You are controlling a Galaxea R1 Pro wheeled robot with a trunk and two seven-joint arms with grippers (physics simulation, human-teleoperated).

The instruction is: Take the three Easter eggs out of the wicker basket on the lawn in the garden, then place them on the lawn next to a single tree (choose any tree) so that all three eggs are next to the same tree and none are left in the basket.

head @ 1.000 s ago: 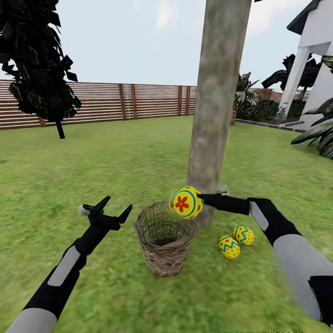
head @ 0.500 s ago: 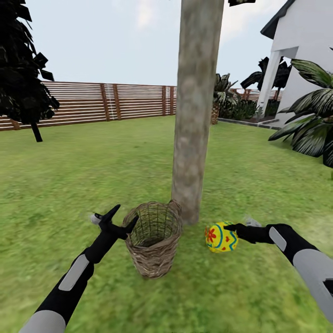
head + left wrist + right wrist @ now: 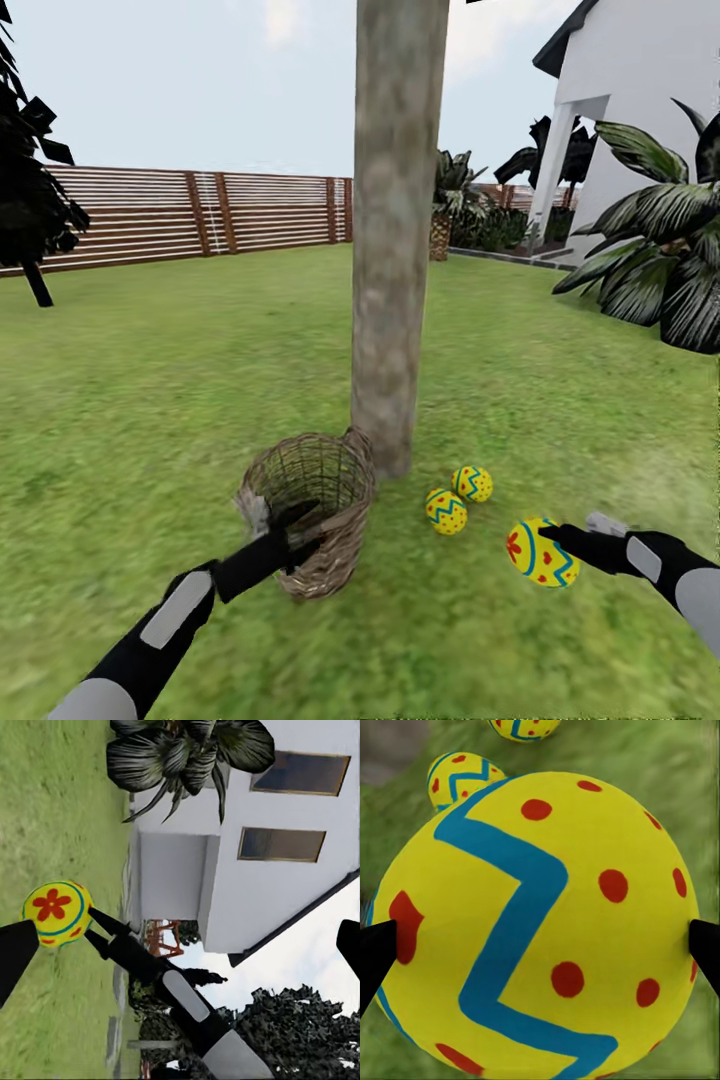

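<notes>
The tree [image 3: 395,250] has a thick pale trunk rising from the lawn [image 3: 150,400]. The wicker basket [image 3: 330,480] stands at its foot, and the part of its inside that I see is bare weave. Two Easter eggs [image 3: 471,484] [image 3: 446,511] lie on the grass just right of the trunk. My right gripper [image 3: 543,548] is shut on the third egg [image 3: 535,560], low over the grass right of that pair. The right wrist view has this egg [image 3: 540,922] between the fingertips [image 3: 375,952], with the two others [image 3: 465,776] beyond. My left gripper [image 3: 305,532] is open, against the basket's near side.
A brown slat fence [image 3: 200,215] closes the far side of the garden. A white house [image 3: 640,110] and a palm [image 3: 660,260] stand at the right, and a dark tree [image 3: 30,200] at the far left. Open grass lies all around.
The head view has swung right. My right gripper has carried the egg down and rightward, away from the trunk. My left gripper has moved in from beside the basket's rim to its near wall.
</notes>
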